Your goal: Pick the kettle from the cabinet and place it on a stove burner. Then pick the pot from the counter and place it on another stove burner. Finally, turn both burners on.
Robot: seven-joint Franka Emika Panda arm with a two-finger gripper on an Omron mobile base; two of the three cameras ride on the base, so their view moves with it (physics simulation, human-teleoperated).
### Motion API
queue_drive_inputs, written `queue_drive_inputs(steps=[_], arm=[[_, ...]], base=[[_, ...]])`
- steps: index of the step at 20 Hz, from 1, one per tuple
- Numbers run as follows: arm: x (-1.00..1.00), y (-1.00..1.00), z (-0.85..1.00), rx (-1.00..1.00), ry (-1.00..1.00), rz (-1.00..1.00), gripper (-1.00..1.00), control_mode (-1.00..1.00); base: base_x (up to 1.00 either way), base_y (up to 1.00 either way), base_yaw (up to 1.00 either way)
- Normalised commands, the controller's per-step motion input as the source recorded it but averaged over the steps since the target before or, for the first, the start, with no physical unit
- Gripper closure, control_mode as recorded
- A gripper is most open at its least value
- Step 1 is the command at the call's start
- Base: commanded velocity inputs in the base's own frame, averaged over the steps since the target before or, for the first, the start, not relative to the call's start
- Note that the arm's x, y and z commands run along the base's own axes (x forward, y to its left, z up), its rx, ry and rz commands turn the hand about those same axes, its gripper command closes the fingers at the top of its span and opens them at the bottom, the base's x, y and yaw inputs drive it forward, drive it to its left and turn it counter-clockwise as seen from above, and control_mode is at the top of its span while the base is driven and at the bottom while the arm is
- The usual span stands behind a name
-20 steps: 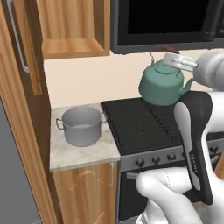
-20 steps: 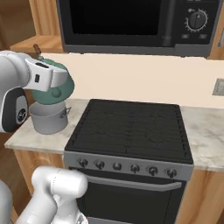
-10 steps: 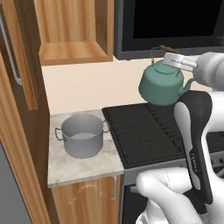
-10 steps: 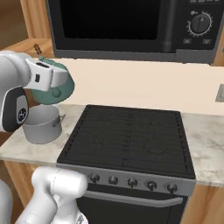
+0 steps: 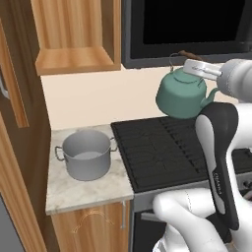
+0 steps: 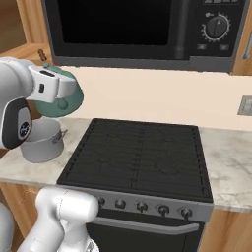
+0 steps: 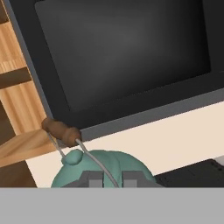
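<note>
I have the jaws of the gripper (image 7: 108, 179) clenched on the wire handle of the kettle (image 5: 181, 95), which hangs below them, clear in front of the stove (image 5: 162, 147) for placing.

My tool (image 6: 58, 88) holds the kettle (image 6: 69, 98) aloft, right of the pot (image 6: 42, 142) on the desk (image 6: 19, 170), in front of the stove burners (image 6: 138, 157).

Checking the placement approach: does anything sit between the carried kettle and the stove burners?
Nothing visible does. The gripper holds the kettle in the air in front of the stove burners, whose grates are bare. The pot stands off to the side on the counter.
</note>
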Motion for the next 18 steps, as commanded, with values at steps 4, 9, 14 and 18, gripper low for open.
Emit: queue_drive_inputs(steps=[4,9,14,18], arm=[[0.0,0.0,0.0,0.0,0.0,0.0,1.0,1.0],[0.0,0.0,0.0,0.0,0.0,0.0,1.0,1.0],[0.11,0.0,-0.03,0.0,0.01,0.01,1.0,-1.0],[0.24,-0.01,-0.12,0.0,0.07,0.06,1.0,-1.0]], base=[[0.35,-0.22,0.03],[0.31,-0.04,0.02],[0.09,0.0,0.0],[0.0,0.0,0.0]])
